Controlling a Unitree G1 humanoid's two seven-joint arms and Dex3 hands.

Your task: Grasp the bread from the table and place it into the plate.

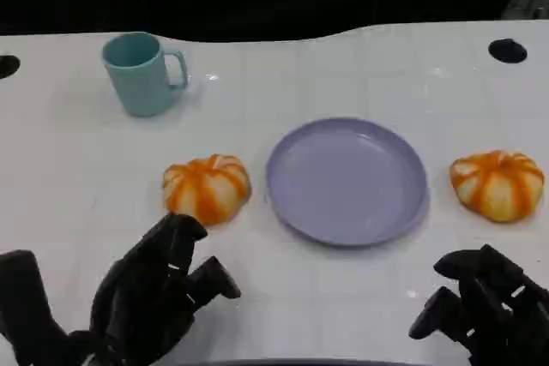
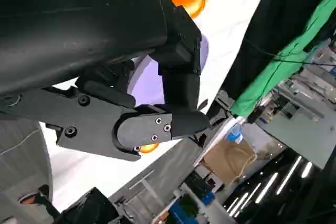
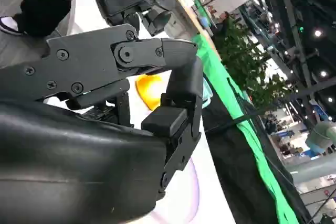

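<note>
With nothing held and fingers closed, the left robot hand (image 1: 159, 293) should be eased forward over the left bread (image 1: 207, 188), lying on the bench (image 1: 360, 70) just left of the plate (image 1: 346, 180).

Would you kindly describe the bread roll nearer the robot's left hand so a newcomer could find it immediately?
Start at the round lavender plastic plate in the middle of the white table. Two orange-and-white striped, pumpkin-shaped bread rolls flank it; the one you want lies just off the rim on the side of the teal mug. Unlike its twin, it sits directly beyond the black left hand.
</note>
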